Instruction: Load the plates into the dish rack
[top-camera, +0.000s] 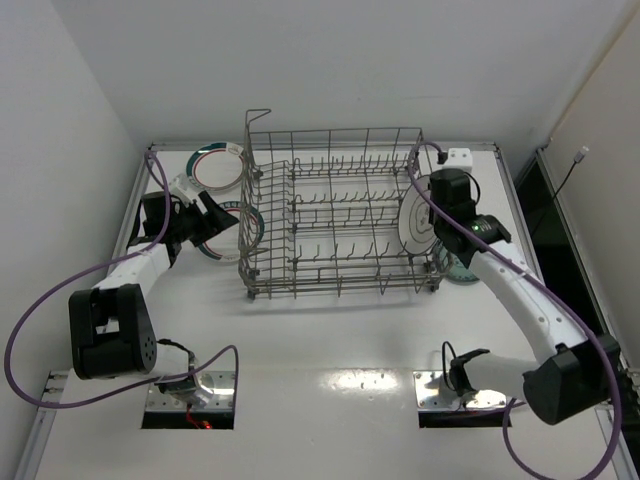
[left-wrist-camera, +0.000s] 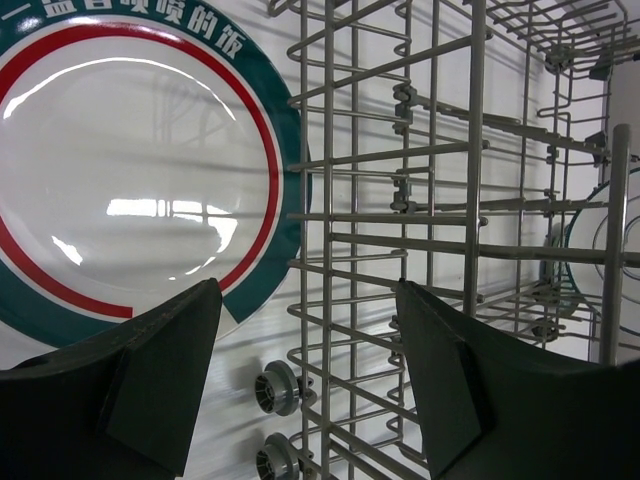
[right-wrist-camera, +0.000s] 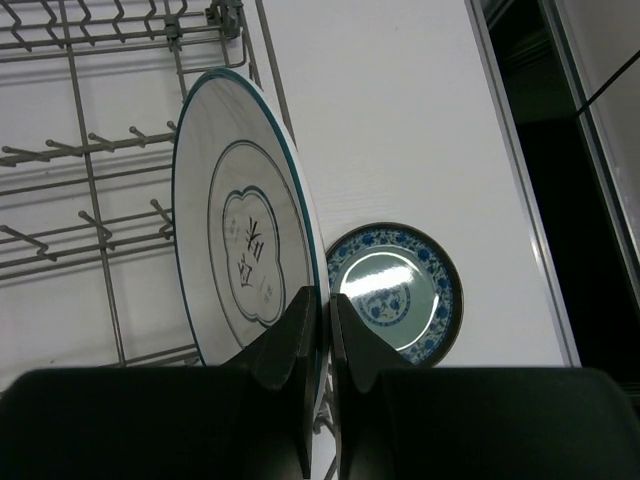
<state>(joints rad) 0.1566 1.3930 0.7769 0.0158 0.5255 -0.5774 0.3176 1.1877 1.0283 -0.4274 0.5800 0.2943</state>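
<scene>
The grey wire dish rack (top-camera: 335, 210) stands mid-table. My right gripper (top-camera: 438, 222) is shut on the rim of a white plate with a thin dark ring (top-camera: 415, 218), held on edge at the rack's right end; in the right wrist view the fingers (right-wrist-camera: 325, 320) pinch that plate (right-wrist-camera: 240, 240) beside the rack's tines (right-wrist-camera: 90, 150). A small teal patterned plate (right-wrist-camera: 400, 290) lies flat on the table to the right of the rack. My left gripper (top-camera: 205, 225) is open and empty over a green-and-red rimmed plate (left-wrist-camera: 130, 190) beside the rack's left wall (left-wrist-camera: 430, 220). Another rimmed plate (top-camera: 215, 167) lies at the back left.
The rack's small grey wheels (left-wrist-camera: 275, 388) sit at its left base. A dark gap (top-camera: 540, 210) runs along the table's right edge. Walls close in at the back and left. Purple cables loop beside both arms.
</scene>
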